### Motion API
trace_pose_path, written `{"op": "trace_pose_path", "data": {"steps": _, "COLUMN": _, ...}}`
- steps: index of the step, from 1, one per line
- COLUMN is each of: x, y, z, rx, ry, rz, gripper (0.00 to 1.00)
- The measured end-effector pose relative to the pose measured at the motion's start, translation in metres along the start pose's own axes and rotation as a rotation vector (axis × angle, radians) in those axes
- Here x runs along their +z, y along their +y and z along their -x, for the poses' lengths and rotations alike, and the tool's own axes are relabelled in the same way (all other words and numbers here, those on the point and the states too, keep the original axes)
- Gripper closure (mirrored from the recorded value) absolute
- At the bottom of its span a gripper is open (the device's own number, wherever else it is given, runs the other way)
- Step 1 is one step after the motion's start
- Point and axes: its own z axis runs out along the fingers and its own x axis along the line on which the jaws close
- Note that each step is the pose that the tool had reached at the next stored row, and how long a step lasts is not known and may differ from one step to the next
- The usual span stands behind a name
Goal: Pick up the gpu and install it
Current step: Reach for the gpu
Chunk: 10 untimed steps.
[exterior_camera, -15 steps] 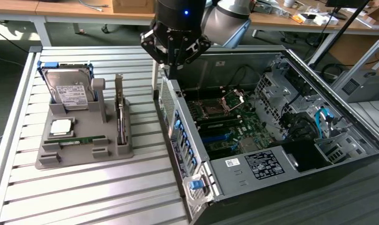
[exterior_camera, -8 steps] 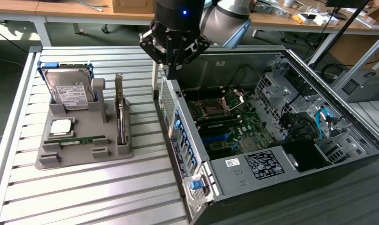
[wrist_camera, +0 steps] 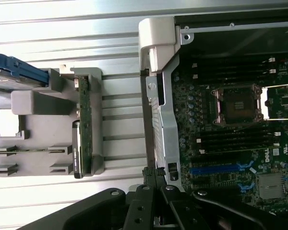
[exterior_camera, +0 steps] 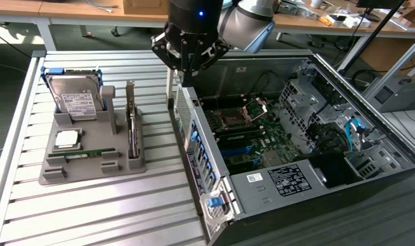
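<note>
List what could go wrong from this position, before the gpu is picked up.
1. The gripper is shut and hovers over the computer case's side wall, not over the gpu. A straight descent would likely strike metal.
2. The gpu stands on edge in a narrow slot of the grey holder, close to the hard drive. An off-centre grasp might tilt or jam it.
</note>
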Motion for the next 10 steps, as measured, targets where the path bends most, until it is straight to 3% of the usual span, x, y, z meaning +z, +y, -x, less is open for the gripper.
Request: {"op": "trace_pose_path", "data": {"steps": 10, "x": -0.0001, "y": -0.0002, "z": -0.0022, "rx": 0.0, "ry": 0.0001, "rz": -0.0001, "gripper": 0.9}}
